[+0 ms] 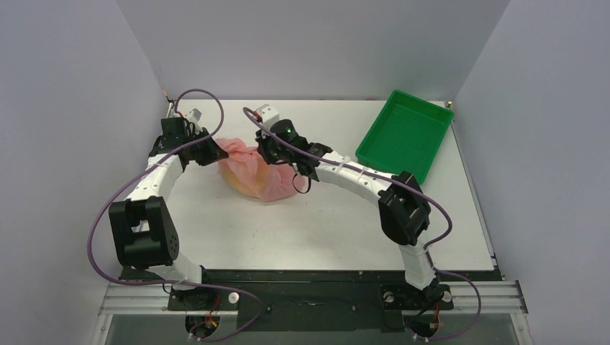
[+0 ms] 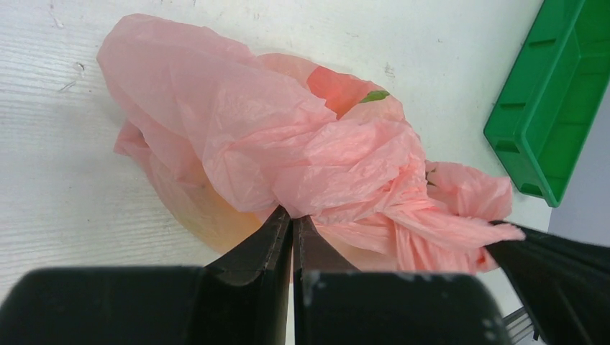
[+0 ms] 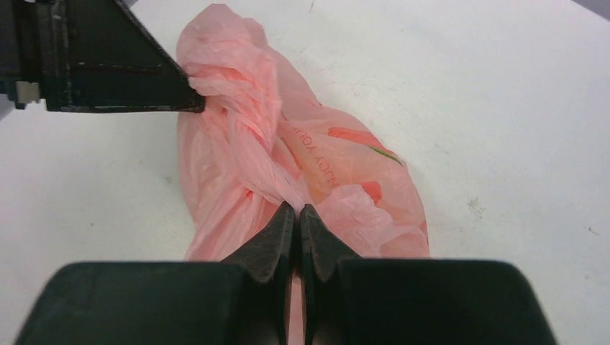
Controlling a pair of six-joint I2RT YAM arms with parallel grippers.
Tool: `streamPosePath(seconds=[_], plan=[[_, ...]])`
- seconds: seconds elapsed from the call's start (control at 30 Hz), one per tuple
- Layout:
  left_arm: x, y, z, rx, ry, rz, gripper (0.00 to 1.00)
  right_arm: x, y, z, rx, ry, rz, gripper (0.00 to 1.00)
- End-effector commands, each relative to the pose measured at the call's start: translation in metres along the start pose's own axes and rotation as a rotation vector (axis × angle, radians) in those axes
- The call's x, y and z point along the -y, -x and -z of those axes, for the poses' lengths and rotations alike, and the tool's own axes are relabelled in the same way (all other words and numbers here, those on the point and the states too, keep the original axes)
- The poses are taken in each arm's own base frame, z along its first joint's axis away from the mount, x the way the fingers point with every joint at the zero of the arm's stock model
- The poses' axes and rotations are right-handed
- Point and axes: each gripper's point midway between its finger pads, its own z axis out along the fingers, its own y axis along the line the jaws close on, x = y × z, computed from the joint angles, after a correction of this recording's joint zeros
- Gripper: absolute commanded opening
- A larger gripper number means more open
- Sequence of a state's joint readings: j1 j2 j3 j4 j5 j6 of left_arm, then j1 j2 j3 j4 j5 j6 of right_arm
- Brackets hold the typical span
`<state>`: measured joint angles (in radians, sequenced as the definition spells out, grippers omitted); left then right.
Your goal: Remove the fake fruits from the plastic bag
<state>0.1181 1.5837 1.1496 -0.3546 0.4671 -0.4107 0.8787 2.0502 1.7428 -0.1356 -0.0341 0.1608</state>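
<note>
1. Pincers, overhead view: my left pincer (image 1: 208,152) meets the left end of the plastic bag (image 1: 262,180), and my right pincer (image 1: 270,152) meets its upper middle. From this height I cannot tell how the jaws stand. The pink bag lies crumpled on the white desk (image 1: 324,230), between the two pincers. A yellow-orange tint at its left side marks the fake fruits (image 1: 234,172) inside the film; their shapes cannot be told apart. A green tray (image 1: 403,136) sits at the far right, well apart from the bag.
2. Left wrist view: my left pincer (image 2: 291,214) has its fingers pressed together, pinching a fold of the bag (image 2: 288,144) at their tips. The film is bunched and twisted ahead of them, with a red and green print (image 2: 345,90) on its far side. A dark finger of my right pincer (image 2: 539,259) enters at the lower right, touching a twisted strand of the bag.
3. Right wrist view: my right pincer (image 3: 297,208) is pressed together on a twisted rope of the bag (image 3: 360,194). The black finger of my left pincer (image 3: 115,72) sits at the upper left, its tip against the gathered end.
</note>
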Motion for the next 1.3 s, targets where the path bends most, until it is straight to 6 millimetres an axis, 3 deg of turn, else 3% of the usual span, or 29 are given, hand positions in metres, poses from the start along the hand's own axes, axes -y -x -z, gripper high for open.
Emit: streamPosePath(seconds=[0.0,0.23,0.4,0.5,0.57,0.67,0.77,0.97,1.07,1.13,1.17,1.27], plan=[[-0.019,0.015,0.001,0.064,0.072,-0.032,0.0,0.027,0.03,0.022,0.101,0.063,-0.156,0.0],[-0.013,0.012,0.004,0.043,0.028,0.007,0.0,0.05,0.017,0.036,0.108,0.058,-0.259,0.0],[-0.005,0.01,0.021,0.036,0.026,0.071,0.0,0.054,0.015,0.04,0.111,0.075,-0.288,0.0],[-0.004,-0.006,0.028,0.032,0.018,0.111,0.01,0.049,0.015,0.043,0.101,0.106,-0.278,0.0],[-0.001,-0.014,0.036,0.051,0.006,0.125,0.15,0.045,0.015,0.044,0.097,0.127,-0.277,0.0],[0.003,-0.019,0.052,0.088,0.009,0.116,0.43,0.035,0.015,0.044,0.091,0.159,-0.265,0.0],[0.015,-0.016,0.068,0.101,-0.009,0.045,0.59,0.028,0.014,0.043,0.078,0.173,-0.239,0.0],[0.038,-0.003,0.083,0.094,0.028,-0.158,0.68,0.022,0.017,0.048,0.084,0.188,-0.216,0.0],[0.049,0.002,0.076,0.078,0.057,-0.248,0.7,0.02,0.016,0.047,0.08,0.194,-0.213,0.0],[0.068,0.008,0.07,0.069,0.077,-0.334,0.71,0.02,0.013,0.046,0.074,0.192,-0.206,0.0],[0.066,0.004,0.06,0.037,0.123,-0.358,0.72,0.02,0.013,0.046,0.071,0.191,-0.201,0.0],[0.073,0.018,0.054,0.026,0.182,-0.45,0.72,0.021,0.013,0.047,0.07,0.189,-0.192,0.0]])
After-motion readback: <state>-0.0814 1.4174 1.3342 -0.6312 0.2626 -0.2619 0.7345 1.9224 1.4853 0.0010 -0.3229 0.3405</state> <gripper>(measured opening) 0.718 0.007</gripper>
